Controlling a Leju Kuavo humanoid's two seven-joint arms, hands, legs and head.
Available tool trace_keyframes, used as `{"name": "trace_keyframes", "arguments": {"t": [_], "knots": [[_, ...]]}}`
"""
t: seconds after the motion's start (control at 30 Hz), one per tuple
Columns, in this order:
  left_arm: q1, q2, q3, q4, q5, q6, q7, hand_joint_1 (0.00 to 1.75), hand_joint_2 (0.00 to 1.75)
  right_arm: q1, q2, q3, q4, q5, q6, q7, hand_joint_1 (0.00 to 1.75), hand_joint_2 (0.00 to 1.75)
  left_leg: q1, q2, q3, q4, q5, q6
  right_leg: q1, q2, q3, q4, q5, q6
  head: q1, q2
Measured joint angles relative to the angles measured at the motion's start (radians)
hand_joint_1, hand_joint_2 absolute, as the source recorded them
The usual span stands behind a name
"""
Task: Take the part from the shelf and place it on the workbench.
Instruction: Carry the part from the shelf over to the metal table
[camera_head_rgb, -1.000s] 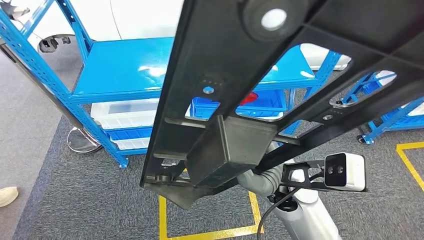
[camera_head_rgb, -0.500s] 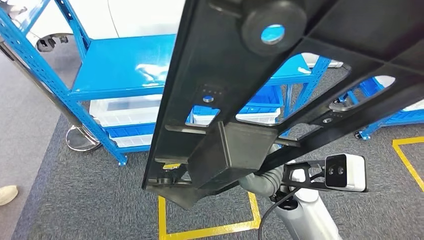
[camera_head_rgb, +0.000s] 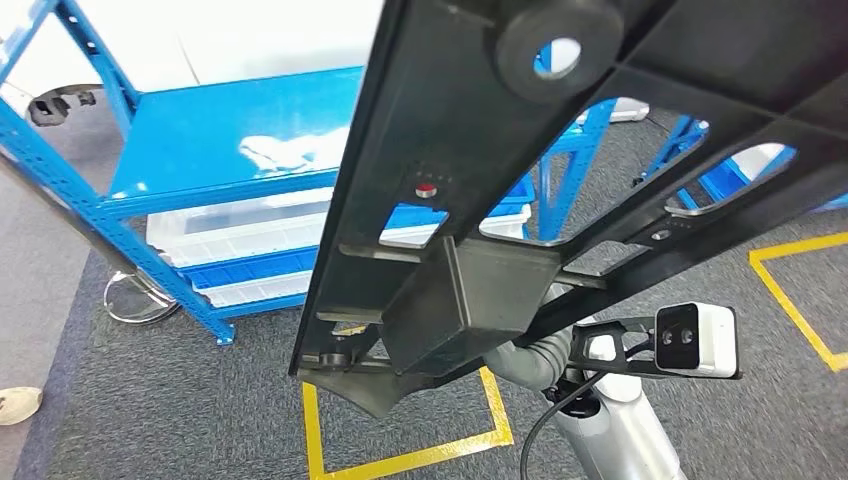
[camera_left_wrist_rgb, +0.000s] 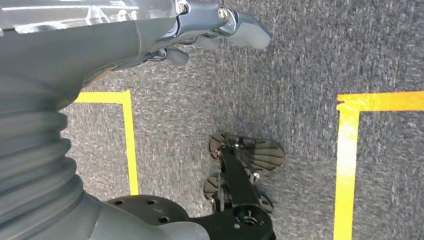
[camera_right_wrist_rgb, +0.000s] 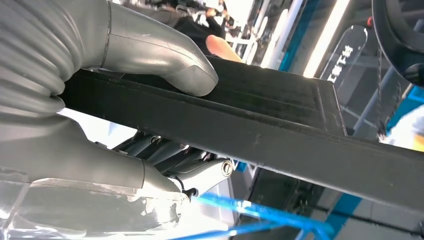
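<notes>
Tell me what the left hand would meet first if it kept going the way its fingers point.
Probably the grey carpet: the left hand hangs empty, fingers aimed toward the floor, nothing visibly between. Depth is hard to judge from the wrist view.

Grey carpeted floor (camera_head_rgb: 200, 420) carried yellow taped squares (camera_head_rgb: 400, 462), one at 6 o'clock, another at 3 o'clock. Blue shelf rack (camera_head_rgb: 230, 150) stood on it at 10 o'clock; white bins (camera_head_rgb: 240, 235) sat on its lower tier. Round chrome base (camera_head_rgb: 140, 298) rested beside the rack's leg.
</notes>
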Motion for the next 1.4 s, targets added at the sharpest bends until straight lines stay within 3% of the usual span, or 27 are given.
{"name": "trace_keyframes", "arguments": {"t": [0.03, 0.1, 0.17, 0.2, 0.23, 0.27, 0.3, 0.37, 0.43, 0.47, 0.53, 0.6, 0.67, 0.73, 0.77, 0.8, 0.87, 0.93, 0.97, 1.07, 1.1, 1.13, 1.2, 1.27, 1.3, 1.33, 1.4], "knots": [[-0.001, 0.001, 0.0, 0.0, 0.002, 0.0, -0.001, 0.0, 1.75, 0.0, 0.0, -0.002, 0.0, -0.001, 0.0, 0.0, 1.75, 1.75, 0.002, -0.001, -0.001, 0.004, -0.005, -0.006, -0.001, 0.01, -0.002, -0.002, 0.003, -0.007, 0.0, 0.0], [-0.002, 0.001, 0.0, 0.0, 0.006, -0.001, -0.003, 0.0, 1.75, 0.0, 0.0, -0.007, 0.0, -0.003, -0.001, 0.0, 1.75, 1.75, 0.007, -0.031, -0.021, 0.054, -0.046, -0.015, -0.003, 0.03, -0.005, -0.006, 0.011, -0.019, -0.002, 0.0], [-0.001, 0.002, 0.001, 0.0, 0.008, -0.003, -0.003, 0.0, 1.75, -0.001, 0.001, -0.012, 0.001, -0.005, -0.003, 0.0, 1.75, 1.75, 0.009, -0.071, -0.075, 0.183, -0.117, -0.019, -0.003, 0.051, -0.01, -0.006, 0.017, -0.027, -0.004, 0.0], [0.0, 0.002, 0.001, 0.0, 0.008, -0.004, -0.003, 0.0, 1.75, 0.0, 0.002, -0.014, 0.002, -0.006, -0.005, 0.0, 1.75, 1.75, 0.009, -0.079, -0.104, 0.25, -0.143, -0.019, -0.001, 0.064, -0.012, -0.005, 0.019, -0.029, -0.004, 0.0], [0.001, 0.002, 0.001, 0.0, 0.007, -0.004, -0.002, 0.0, 1.75, 0.0, 0.002, -0.016, 0.002, -0.005, -0.008, 0.001, 1.75, 1.75, 0.009, -0.083, -0.122, 0.29, -0.152, -0.018, 0.001, 0.077, -0.014, -0.004, 0.02, -0.03, -0.005, 0.0], [0.001, 0.002, 0.001, 0.0, 0.006, -0.004, -0.001, 0.0, 1.75, 0.001, 0.002, -0.019, 0.002, -0.005, -0.012, 0.001, 1.75, 1.75, 0.009, -0.085, -0.121, 0.292, -0.14, -0.015, 0.003, 0.09, -0.015, -0.003, 0.021, -0.03, -0.005, 0.0], [0.001, 0.002, 0.001, 0.0, 0.003, -0.002, -0.001, 0.0, 1.75, 0.001, 0.002, -0.022, 0.002, -0.005, -0.015, 0.001, 1.75, 1.75, 0.008, -0.089, -0.102, 0.256, -0.113, -0.011, 0.005, 0.103, -0.015, -0.002, 0.022, -0.029, -0.005, 0.0], [0.0, 0.002, 0.0, 0.0, -0.003, 0.004, 0.001, 0.0, 1.75, 0.001, 0.003, -0.029, 0.002, -0.003, -0.022, 0.0, 1.75, 1.75, 0.009, -0.124, -0.034, 0.117, -0.048, 0.004, 0.007, 0.127, -0.015, 0.001, 0.024, -0.026, -0.004, 0.0], [-0.001, 0.003, 0.0, 0.0, -0.008, 0.016, 0.005, 0.0, 1.75, 0.006, 0.003, -0.035, -0.003, 0.007, -0.029, -0.008, 1.75, 1.75, 0.008, -0.16, 0.008, 0.022, -0.023, 0.014, 0.004, 0.148, -0.022, 0.002, 0.028, -0.016, -0.002, 0.0], [-0.002, 0.003, -0.001, 0.0, -0.012, 0.025, 0.007, 0.0, 1.75, 0.014, 0.003, -0.04, -0.009, 0.013, -0.035, -0.015, 1.75, 1.75, 0.007, -0.164, 0.012, 0.011, -0.026, 0.017, 0.001, 0.157, -0.027, 0.001, 0.032, -0.009, -0.002, 0.0], [-0.002, 0.001, -0.004, 0.0, -0.024, 0.047, 0.008, 0.0, 1.75, 0.041, 0.003, -0.057, -0.029, 0.032, -0.046, -0.035, 1.75, 1.75, 0.007, -0.147, 0.015, -0.001, -0.016, 0.02, -0.002, 0.168, -0.031, -0.001, 0.037, 0.004, -0.002, 0.0], [-0.003, 0.0, -0.01, 0.0, -0.039, 0.061, 0.011, 0.0, 1.75, 0.073, 0.002, -0.076, -0.051, 0.06, -0.056, -0.061, 1.75, 1.75, 0.012, -0.125, 0.02, -0.017, -0.005, 0.028, 0.002, 0.133, -0.046, 0.028, 0.014, 0.014, 0.002, 0.0], [0.001, -0.001, -0.017, 0.0, -0.052, 0.06, 0.022, 0.0, 1.75, 0.109, 0.0, -0.091, -0.07, 0.091, -0.065, -0.086, 1.75, 1.75, 0.012, -0.1, 0.021, -0.024, 0.0, 0.034, 0.003, 0.082, -0.095, 0.133, -0.049, 0.022, 0.006, 0.0], [0.007, -0.001, -0.024, 0.0, -0.057, 0.054, 0.033, 0.0, 1.75, 0.146, -0.001, -0.101, -0.083, 0.111, -0.071, -0.099, 1.75, 1.75, 0.009, -0.072, 0.018, -0.023, -0.001, 0.036, -0.003, 0.066, -0.15, 0.254, -0.101, 0.03, 0.007, 0.0], [0.008, -0.001, -0.026, 0.0, -0.058, 0.052, 0.038, 0.0, 1.75, 0.162, -0.002, -0.105, -0.089, 0.118, -0.074, -0.101, 1.75, 1.75, 0.009, -0.058, 0.017, -0.021, -0.003, 0.035, -0.006, 0.064, -0.158, 0.275, -0.103, 0.032, 0.007, 0.0], [0.008, -0.001, -0.028, 0.0, -0.058, 0.052, 0.045, 0.0, 1.75, 0.176, -0.002, -0.108, -0.095, 0.124, -0.079, -0.102, 1.75, 1.75, 0.008, -0.046, 0.016, -0.019, -0.004, 0.034, -0.008, 0.061, -0.145, 0.256, -0.087, 0.034, 0.007, 0.0], [0.007, -0.001, -0.029, 0.0, -0.058, 0.052, 0.062, 0.0, 1.75, 0.201, -0.003, -0.113, -0.11, 0.14, -0.092, -0.103, 1.75, 1.75, 0.008, -0.024, 0.017, -0.014, -0.01, 0.03, -0.008, 0.032, -0.067, 0.122, -0.032, 0.031, 0.007, 0.0], [0.007, -0.001, -0.03, 0.0, -0.056, 0.055, 0.076, 0.0, 1.75, 0.23, -0.003, -0.117, -0.124, 0.153, -0.105, -0.109, 1.75, 1.75, 0.003, -0.009, 0.02, -0.009, -0.016, 0.02, -0.002, -0.008, -0.005, 0.013, -0.002, 0.019, 0.007, 0.0], [0.008, -0.001, -0.03, 0.0, -0.055, 0.058, 0.079, 0.0, 1.75, 0.246, -0.004, -0.12, -0.129, 0.158, -0.109, -0.114, 1.75, 1.75, 0.002, -0.001, 0.021, -0.008, -0.018, 0.015, 0.001, -0.017, 0.004, -0.007, -0.001, 0.012, 0.006, 0.0], [0.009, -0.003, -0.029, 0.0, -0.049, 0.064, 0.08, 0.0, 1.75, 0.287, -0.005, -0.128, -0.133, 0.185, -0.115, -0.129, 1.75, 1.75, 0.002, 0.017, 0.028, -0.008, -0.024, -0.002, 0.002, 0.01, 0.0, -0.01, 0.005, -0.006, 0.006, 0.0], [0.01, -0.005, -0.029, 0.0, -0.045, 0.066, 0.079, 0.0, 1.75, 0.297, -0.006, -0.13, -0.133, 0.199, -0.118, -0.132, 1.75, 1.75, 0.004, 0.004, 0.024, 0.005, -0.037, -0.007, -0.001, 0.021, 0.001, -0.014, 0.009, -0.012, 0.006, 0.0], [0.011, -0.008, -0.028, 0.0, -0.041, 0.068, 0.078, 0.0, 1.75, 0.304, -0.006, -0.131, -0.133, 0.214, -0.121, -0.134, 1.75, 1.75, 0.006, -0.017, 0.013, 0.036, -0.06, -0.011, -0.004, 0.032, 0.001, -0.018, 0.013, -0.018, 0.005, 0.0], [0.016, -0.016, -0.027, 0.0, -0.038, 0.073, 0.077, 0.0, 1.75, 0.313, -0.005, -0.131, -0.13, 0.237, -0.125, -0.136, 1.75, 1.75, 0.009, -0.066, -0.038, 0.156, -0.13, -0.016, -0.004, 0.054, 0.0, -0.02, 0.017, -0.025, 0.003, 0.0], [0.023, -0.025, -0.026, 0.0, -0.037, 0.076, 0.076, 0.0, 1.75, 0.32, -0.005, -0.131, -0.125, 0.252, -0.126, -0.136, 1.75, 1.75, 0.01, -0.083, -0.089, 0.269, -0.17, -0.018, -0.001, 0.081, -0.003, -0.019, 0.02, -0.028, 0.002, 0.0], [0.025, -0.028, -0.026, 0.0, -0.037, 0.077, 0.074, 0.0, 1.75, 0.322, -0.005, -0.131, -0.121, 0.256, -0.127, -0.136, 1.75, 1.75, 0.009, -0.086, -0.094, 0.279, -0.161, -0.016, 0.001, 0.096, -0.004, -0.018, 0.02, -0.028, 0.002, 0.0], [0.026, -0.03, -0.026, 0.0, -0.037, 0.078, 0.071, 0.0, 1.75, 0.323, -0.004, -0.131, -0.117, 0.258, -0.127, -0.136, 1.75, 1.75, 0.009, -0.09, -0.078, 0.244, -0.133, -0.013, 0.002, 0.109, -0.004, -0.016, 0.021, -0.028, 0.002, 0.0], [0.026, -0.032, -0.026, 0.0, -0.035, 0.076, 0.059, 0.0, 1.75, 0.322, -0.002, -0.132, -0.11, 0.259, -0.126, -0.136, 1.75, 1.75, 0.01, -0.125, -0.014, 0.106, -0.062, -0.003, 0.001, 0.133, -0.004, -0.013, 0.022, -0.025, 0.002, 0.0]]}}
